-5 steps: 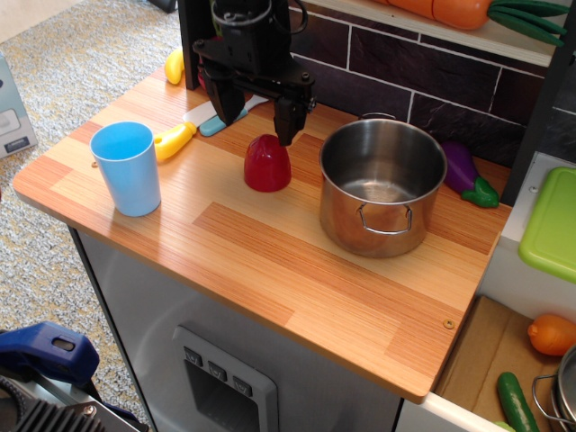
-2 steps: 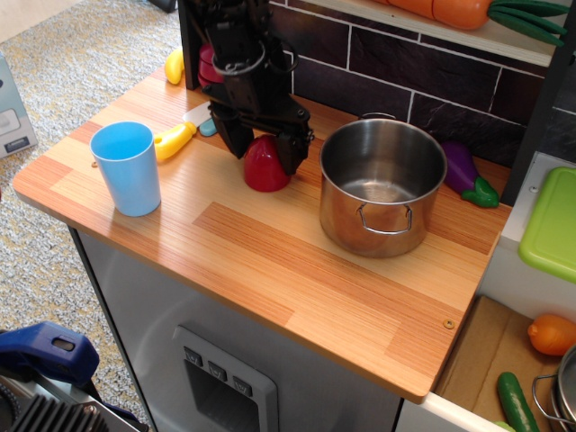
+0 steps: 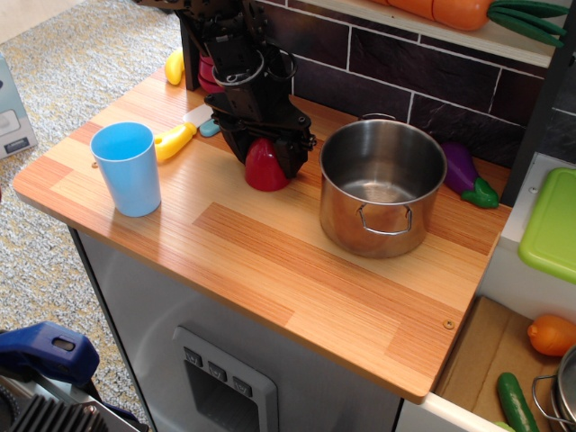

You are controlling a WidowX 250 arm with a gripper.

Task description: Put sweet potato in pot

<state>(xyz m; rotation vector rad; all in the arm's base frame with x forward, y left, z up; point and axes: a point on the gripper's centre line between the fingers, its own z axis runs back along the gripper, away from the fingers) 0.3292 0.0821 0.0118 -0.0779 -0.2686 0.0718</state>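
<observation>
The sweet potato [image 3: 266, 173], a glossy red dome, sits flat on the wooden counter just left of the pot [image 3: 353, 225]. The pot is a shiny steel cylinder, empty, with one loop handle facing the front. My black gripper [image 3: 263, 158] has come down over the sweet potato. Its jaws stand on the left and right sides of the dome, close to it or just touching. The dome's top is hidden by the gripper. The sweet potato rests on the counter.
A light blue cup [image 3: 128, 168] stands at the left. A yellow-handled toy knife [image 3: 176, 139] lies behind it. A purple eggplant [image 3: 465, 171] lies right of the pot by the dark tiled wall. A green lid [image 3: 551, 225] is beyond the counter's right edge.
My gripper has come down from above and behind the sweet potato until its jaws straddle the dome. The jaws look slightly closer together. The sweet potato and pot have not moved.
</observation>
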